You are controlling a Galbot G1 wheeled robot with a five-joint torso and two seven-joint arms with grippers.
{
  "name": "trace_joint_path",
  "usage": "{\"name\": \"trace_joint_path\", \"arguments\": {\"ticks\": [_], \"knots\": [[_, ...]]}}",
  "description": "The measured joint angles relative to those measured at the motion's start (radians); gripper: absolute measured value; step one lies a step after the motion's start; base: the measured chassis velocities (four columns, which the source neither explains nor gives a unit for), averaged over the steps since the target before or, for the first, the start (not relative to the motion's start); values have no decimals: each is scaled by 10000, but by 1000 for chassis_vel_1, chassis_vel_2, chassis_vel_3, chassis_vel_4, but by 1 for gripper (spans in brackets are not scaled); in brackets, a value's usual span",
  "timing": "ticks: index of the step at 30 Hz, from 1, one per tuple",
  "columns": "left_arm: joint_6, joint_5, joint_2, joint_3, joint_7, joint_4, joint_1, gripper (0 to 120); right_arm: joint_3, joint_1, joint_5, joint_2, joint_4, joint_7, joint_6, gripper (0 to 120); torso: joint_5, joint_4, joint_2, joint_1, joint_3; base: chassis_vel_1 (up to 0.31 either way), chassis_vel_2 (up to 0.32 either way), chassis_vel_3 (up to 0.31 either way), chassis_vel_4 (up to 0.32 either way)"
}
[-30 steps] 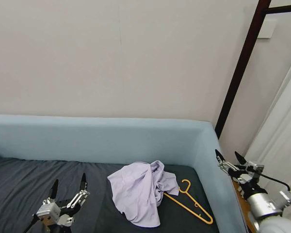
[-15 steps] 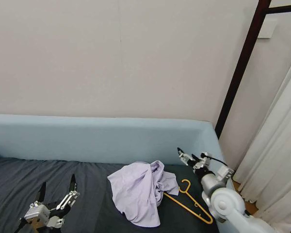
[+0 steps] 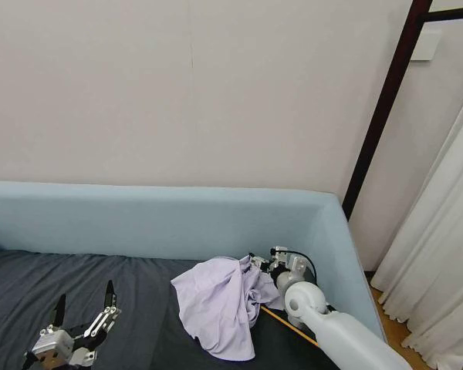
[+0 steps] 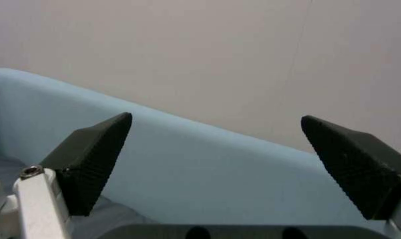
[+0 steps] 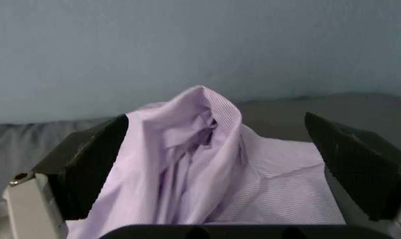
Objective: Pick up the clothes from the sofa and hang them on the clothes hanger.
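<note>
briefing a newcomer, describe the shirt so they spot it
Start at the light blue sofa. Toward its right end lies a crumpled lilac shirt, the right tool beside it. Unlike the thin orange hanger beside it, it is a soft heap.

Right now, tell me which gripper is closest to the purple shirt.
The right gripper: open, it sits at the purple shirt on the side towards the sofa arm. The left gripper, also open, hangs over bare seat cushion, well apart.

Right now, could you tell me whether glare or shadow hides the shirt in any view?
Head view: soft even light, no glare on the shirt or sofa. Right wrist view: its folds lightly shaded, nothing hidden, ahead of the open right hand.
</note>
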Motion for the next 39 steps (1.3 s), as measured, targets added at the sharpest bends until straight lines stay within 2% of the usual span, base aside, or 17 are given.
{"name": "trace_joint_path", "arguments": {"ticks": [4, 8, 12, 16, 23, 27, 28, 32, 34, 38, 39], "knots": [[-35, 114, -69, 7, -18, -17, 54, 100, 41, 132, -246, 339, -805, -293, 15, 100, 1, 0, 0, 0, 0, 0, 0, 0, 0], [-79, 272, -132, -69, -170, -19, 185, 100, 610, 501, -887, 1439, -2925, -1126, 280, 100, 2, 3, -1, 0, 0, 0, 0, 0, 0], [-79, 303, -144, -130, -191, -70, 265, 100, 988, 668, -1291, 2009, -4005, -1645, 535, 100, 0, 3, 0, 1, 0, 0, 0, 0, 0], [-82, 304, -141, -279, -210, -82, 306, 100, 1318, 706, -1854, 2503, -4733, -2105, 888, 100, 0, 1, 0, 0, 0, 0, 0, 0, 0], [-142, 307, -108, -397, -235, -99, 350, 100, 1570, 673, -2667, 2994, -5210, -2182, 1016, 99, 1, 4, 0, 0, 0, 0, 0, 0, 0], [-172, 304, -80, -410, -267, -67, 332, 100, 1642, 633, -3108, 3061, -5381, -2126, 1022, 84, 1, 1, 0, -1, 0, 0, 0, 0, 0], [-172, 304, -80, -410, -267, -67, 332, 100, 1642, 633, -3108, 3061, -5381, -2126, 1022, 84, 1, 1, 0, -1, 0, 0, 0, 0, 0], [-214, 297, -45, -383, -299, 105, 244, 100, 1655, 475, -3192, 3000, -5271, -2111, 1074, 65, 1, 0, 0, -1, 0, 0, 0, 0, 0], [-217, 297, -41, -377, -299, 125, 230, 100, 1654, 460, -3197, 2999, -5252, -2118, 1090, 64, 1, 0, 0, -1, 0, 0, 0, 0, 0], [-223, 291, -6, -325, -312, 262, 138, 100, 1710, 410, -3345, 3086, -5309, -2258, 1290, 41, 1, 2, 0, -1, 0, 0, 0, 0, 0], [-223, 291, -6, -325, -312, 262, 138, 100, 1710, 410, -3345, 3086, -5309, -2258, 1290, 41, 1, 2, 0, -1, 0, 0, 0, 0, 0]]}}
